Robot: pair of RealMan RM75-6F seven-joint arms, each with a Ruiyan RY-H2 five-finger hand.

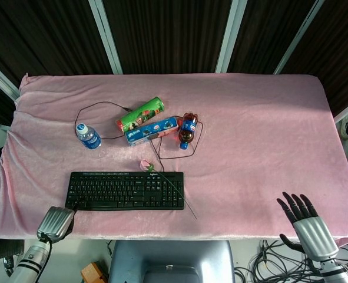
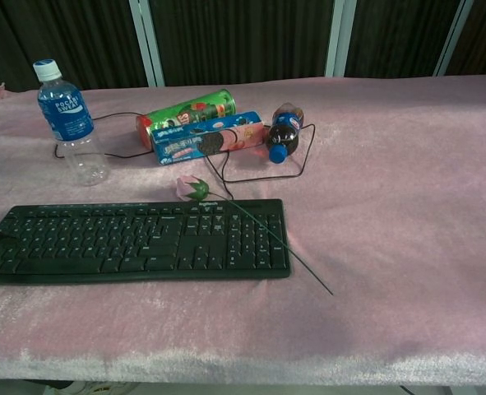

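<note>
Pink velvet covers the counter (image 1: 268, 130). From the head view, the left hand (image 1: 56, 223) is seen at the front edge, just beside the front left corner of the black keyboard (image 1: 126, 190), fingers curled in, nothing held. The right hand (image 1: 306, 221) is held near the front right corner, fingers spread, holding nothing. From the chest view, a rose (image 2: 195, 188) is seen lying across the keyboard (image 2: 136, 241); only the left hand's dark fingertips can be made out, at the left edge.

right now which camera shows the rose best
The chest view: the rose is close, with its pink bud at the keyboard's back edge and its stem crossing the right end. The head view shows the rose small, from above.
</note>
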